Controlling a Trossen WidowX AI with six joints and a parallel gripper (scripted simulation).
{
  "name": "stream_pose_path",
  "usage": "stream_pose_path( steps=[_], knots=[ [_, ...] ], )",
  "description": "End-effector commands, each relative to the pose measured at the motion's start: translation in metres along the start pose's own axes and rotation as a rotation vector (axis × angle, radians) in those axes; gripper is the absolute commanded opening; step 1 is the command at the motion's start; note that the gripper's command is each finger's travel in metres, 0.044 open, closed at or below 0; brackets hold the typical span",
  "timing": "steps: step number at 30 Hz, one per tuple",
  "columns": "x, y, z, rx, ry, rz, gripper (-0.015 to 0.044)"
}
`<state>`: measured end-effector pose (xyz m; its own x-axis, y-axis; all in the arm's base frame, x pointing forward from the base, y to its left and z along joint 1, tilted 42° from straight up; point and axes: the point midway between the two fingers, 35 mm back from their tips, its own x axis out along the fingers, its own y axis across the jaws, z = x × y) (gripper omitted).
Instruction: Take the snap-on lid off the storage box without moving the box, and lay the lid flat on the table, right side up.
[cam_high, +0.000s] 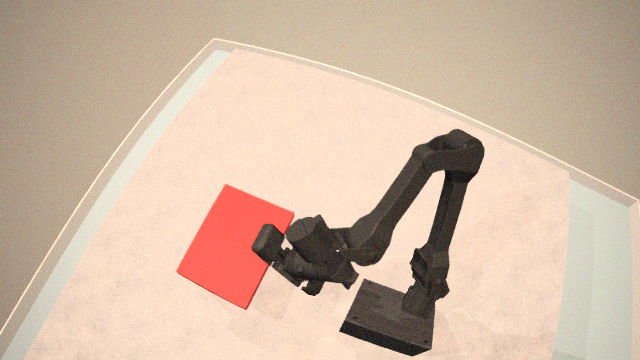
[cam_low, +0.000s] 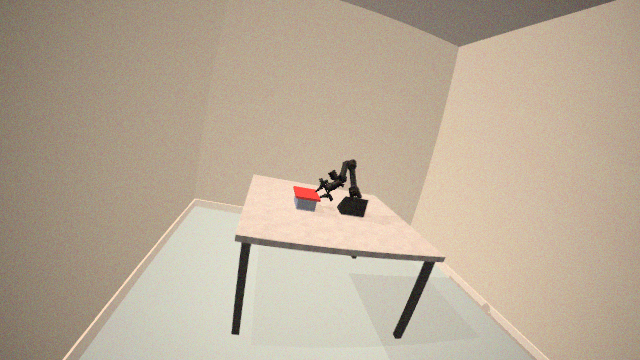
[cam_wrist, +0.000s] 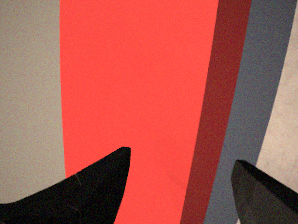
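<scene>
The red lid (cam_high: 225, 245) (cam_low: 306, 193) (cam_wrist: 135, 75) lies flat on top of the blue-grey storage box (cam_low: 306, 204) (cam_wrist: 265, 60), right side up, its rim reaching past the box wall. My gripper (cam_low: 318, 193) (cam_wrist: 181, 163) is part open and empty, at the lid's edge on the arm's side. In the wrist view one fingertip shows over the lid's top and the other over the box's side wall, with the lid's dark red edge between them. I cannot tell whether either finger touches. In the top view the fingertips are mostly hidden and the box is hidden under the lid.
The box stands on the pale table (cam_high: 325, 110) (cam_low: 300, 230). The arm's black base (cam_high: 385, 315) (cam_low: 354, 206) stands on the table to the right of the box. The arm (cam_high: 395, 200) bends high between the base and the lid.
</scene>
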<state>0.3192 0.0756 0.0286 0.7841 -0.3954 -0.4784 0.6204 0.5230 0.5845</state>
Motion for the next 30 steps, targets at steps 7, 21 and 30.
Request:
stream_pose_path(
  steps=[7, 21, 30],
  knots=[
    [0.0026, -0.0014, -0.0005, -0.008, 0.003, 0.0, 0.0123],
    [0.002, -0.0004, 0.0, -0.004, 0.0, 0.0, 0.0],
    [0.0008, 0.001, 0.0, -0.004, 0.0, 0.0, 0.0]
  ],
)
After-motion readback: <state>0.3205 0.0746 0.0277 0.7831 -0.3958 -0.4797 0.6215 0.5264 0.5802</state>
